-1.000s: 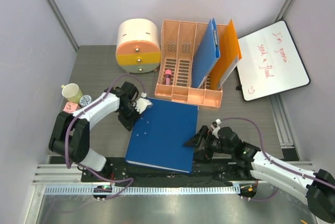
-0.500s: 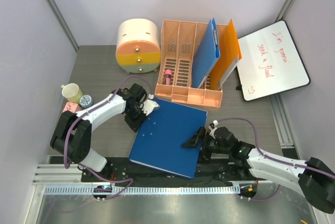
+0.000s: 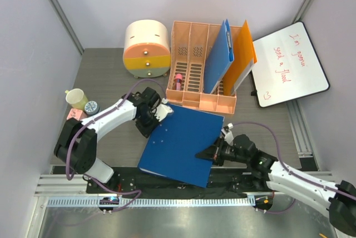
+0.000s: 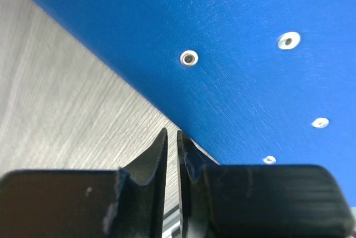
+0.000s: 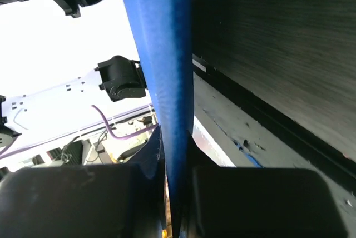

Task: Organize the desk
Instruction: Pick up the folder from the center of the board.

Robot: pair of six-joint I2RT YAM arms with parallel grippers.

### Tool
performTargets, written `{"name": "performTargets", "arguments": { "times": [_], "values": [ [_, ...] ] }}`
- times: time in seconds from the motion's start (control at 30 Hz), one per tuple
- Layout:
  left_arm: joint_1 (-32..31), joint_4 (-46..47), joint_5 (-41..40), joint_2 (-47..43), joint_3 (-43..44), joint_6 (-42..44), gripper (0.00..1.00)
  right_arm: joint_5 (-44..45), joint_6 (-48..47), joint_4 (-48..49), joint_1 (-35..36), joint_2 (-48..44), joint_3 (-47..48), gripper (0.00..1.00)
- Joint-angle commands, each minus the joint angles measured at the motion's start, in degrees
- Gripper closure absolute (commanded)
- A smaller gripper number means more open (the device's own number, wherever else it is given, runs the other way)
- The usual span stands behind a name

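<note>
Right fingers: clamped on the right edge of the big blue plastic binder
Left fingers: pinched shut, empty, at its far-left corner
Dark grey wood-grain surface: right under the binder
Tip: lift slow and level so it doesn't slip

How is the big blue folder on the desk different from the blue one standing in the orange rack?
The big blue folder lies on the desk; the blue one stands tilted in the orange rack. The lying folder looks wider; the standing one looks narrower. The right gripper pinches the lying folder's edge; no gripper touches the standing one. Both are blue.
</note>
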Motion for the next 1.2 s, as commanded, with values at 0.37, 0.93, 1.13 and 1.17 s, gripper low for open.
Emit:
{"name": "performTargets", "arguments": {
  "times": [0.37, 0.93, 1.13, 1.17],
  "values": [
    [6.98, -3.89, 2.61, -10.27, 31.2, -2.31, 0.76, 13.65, -31.91, -60.69, 0.16, 8.53, 53.43, 0.99],
    [7.24, 11.4, 4.81, -2.46, 24.09, -11.01, 0.79, 35.54, -57.49, -54.6, 0.24, 11.99, 80.83, 0.99],
    [7.24, 13.34, 7.79, 5.81, 27.59, -15.05, 0.83, 41.17, -65.76, -35.86, 0.24, 8.29, 70.61, 0.99],
    [7.24, 13.25, 8.93, 6.6, 28.13, -15.32, 0.83, 40.3, -66.03, -35.4, 0.24, 10.03, 71.21, 0.99]
  ]
}}
